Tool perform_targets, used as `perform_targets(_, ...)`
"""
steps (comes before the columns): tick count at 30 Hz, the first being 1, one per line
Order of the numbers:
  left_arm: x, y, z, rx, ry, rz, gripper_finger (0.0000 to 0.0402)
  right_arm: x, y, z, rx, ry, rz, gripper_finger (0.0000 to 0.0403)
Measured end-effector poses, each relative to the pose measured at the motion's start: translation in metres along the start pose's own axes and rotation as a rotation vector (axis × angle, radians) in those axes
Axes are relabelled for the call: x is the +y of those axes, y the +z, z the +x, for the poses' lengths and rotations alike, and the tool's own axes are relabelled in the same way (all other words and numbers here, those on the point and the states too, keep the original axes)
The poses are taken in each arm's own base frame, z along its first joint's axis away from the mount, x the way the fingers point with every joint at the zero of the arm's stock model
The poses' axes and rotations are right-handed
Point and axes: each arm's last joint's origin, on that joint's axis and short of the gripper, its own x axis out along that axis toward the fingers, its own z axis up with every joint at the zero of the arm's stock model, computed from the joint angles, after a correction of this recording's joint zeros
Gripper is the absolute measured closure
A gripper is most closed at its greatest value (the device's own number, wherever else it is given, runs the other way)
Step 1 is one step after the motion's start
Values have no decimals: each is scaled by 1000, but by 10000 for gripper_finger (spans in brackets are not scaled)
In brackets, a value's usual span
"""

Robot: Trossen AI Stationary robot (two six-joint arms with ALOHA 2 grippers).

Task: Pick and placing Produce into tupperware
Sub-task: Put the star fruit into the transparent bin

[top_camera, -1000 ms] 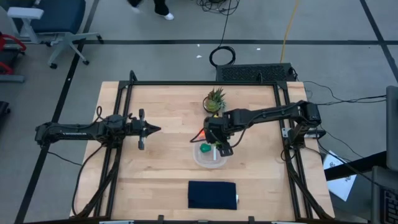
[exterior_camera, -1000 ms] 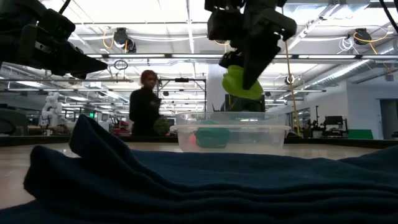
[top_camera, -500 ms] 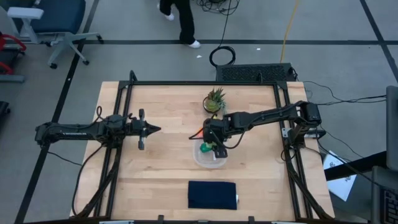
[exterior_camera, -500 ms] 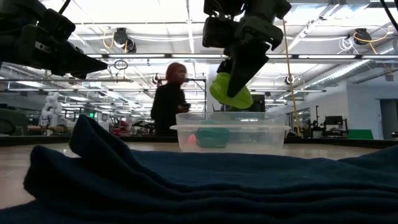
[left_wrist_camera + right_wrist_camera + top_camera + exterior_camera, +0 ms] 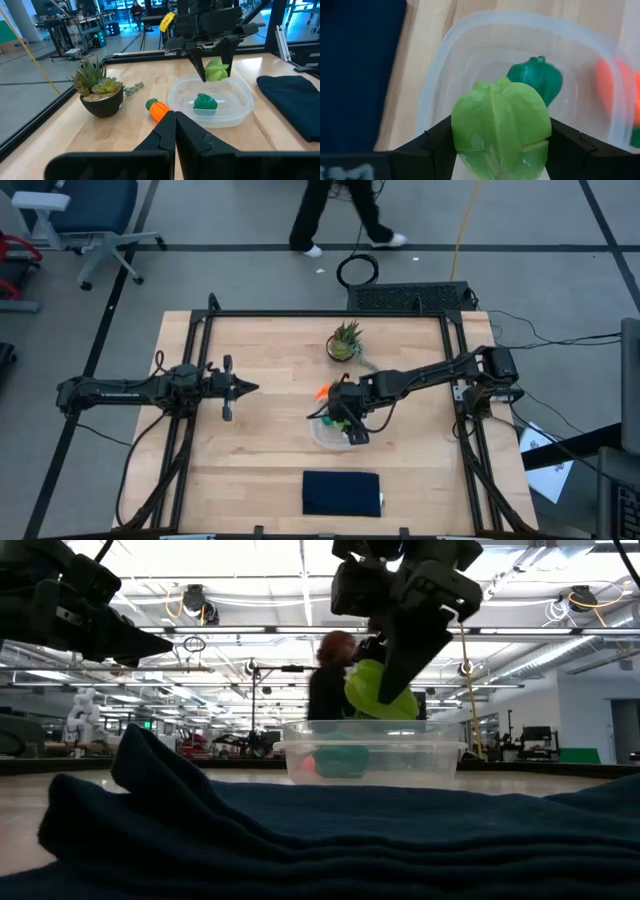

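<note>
Hovering lower now, the right tool has lowered its clamped light green leaf just over the clear tub; release looks next. Left tool waits, pinched together.

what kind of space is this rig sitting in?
Looks like a large robotics lab or open workshop, not a home. The low view shows an industrial ceiling with strip lights and a person walking behind the table; the left wrist view shows workbenches with equipment; cables run across the floor.
</note>
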Motion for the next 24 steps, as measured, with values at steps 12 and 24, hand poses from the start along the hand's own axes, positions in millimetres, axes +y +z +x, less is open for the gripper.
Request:
perform_targets(12,0,0,0,-1,0,-5,396,0,0,4,-39,1,64,180)
perform_targets(24,0,0,0,-1,0,-6,396,-1,-20,22,-23,2,135,180)
